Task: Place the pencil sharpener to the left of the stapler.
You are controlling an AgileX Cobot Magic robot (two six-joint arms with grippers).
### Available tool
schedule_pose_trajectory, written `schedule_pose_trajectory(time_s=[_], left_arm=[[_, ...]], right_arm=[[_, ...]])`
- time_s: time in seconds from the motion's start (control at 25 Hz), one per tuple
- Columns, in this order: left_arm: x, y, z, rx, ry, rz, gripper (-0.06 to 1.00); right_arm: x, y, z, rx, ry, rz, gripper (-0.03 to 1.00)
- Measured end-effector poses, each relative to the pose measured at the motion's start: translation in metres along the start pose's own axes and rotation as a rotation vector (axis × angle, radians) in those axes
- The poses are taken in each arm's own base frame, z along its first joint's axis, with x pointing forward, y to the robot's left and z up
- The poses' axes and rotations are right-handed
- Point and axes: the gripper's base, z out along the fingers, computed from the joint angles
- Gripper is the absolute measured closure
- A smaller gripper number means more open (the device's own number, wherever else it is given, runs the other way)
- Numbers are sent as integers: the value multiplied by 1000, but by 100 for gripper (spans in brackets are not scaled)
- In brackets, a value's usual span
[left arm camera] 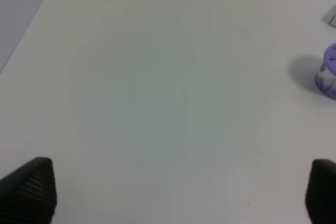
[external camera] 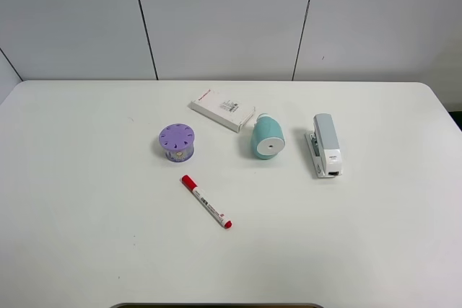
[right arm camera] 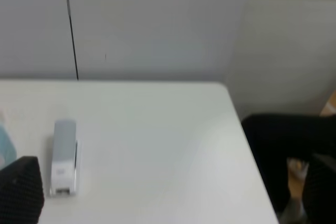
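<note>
The mint-teal pencil sharpener (external camera: 267,138) lies on the white table (external camera: 86,214), its white round face toward the front. The grey and white stapler (external camera: 326,144) lies to its right with a gap between them. Neither arm shows in the exterior high view. In the right wrist view the stapler (right arm camera: 64,156) lies ahead of my right gripper (right arm camera: 173,192), which is open and empty, and a sliver of the sharpener (right arm camera: 4,148) shows at the frame edge. My left gripper (left arm camera: 178,192) is open over bare table, far from both objects.
A purple holed cylinder (external camera: 177,141) stands left of the sharpener, also at the edge of the left wrist view as the cylinder (left arm camera: 328,72). A flat white box (external camera: 222,109) lies behind them. A red-capped marker (external camera: 206,202) lies nearer the front.
</note>
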Motion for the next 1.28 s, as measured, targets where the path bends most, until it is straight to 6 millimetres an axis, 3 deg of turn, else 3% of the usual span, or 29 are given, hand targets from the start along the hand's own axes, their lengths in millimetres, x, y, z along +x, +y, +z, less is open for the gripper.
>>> schedule_pose_trajectory(time_s=[0.24,0.56,0.92,1.28], left_arm=[[0,0,0,0,0,0,-1],[0,0,0,0,0,0,-1],[0,0,0,0,0,0,-1],[0,0,0,0,0,0,-1]], right_arm=[[48,14,37,-57,160,15,-2],[93,25,55,-104,184,35,-2],[104,30,73,-132,171,32,-2],[104,32,75,-153,161,30,-2]])
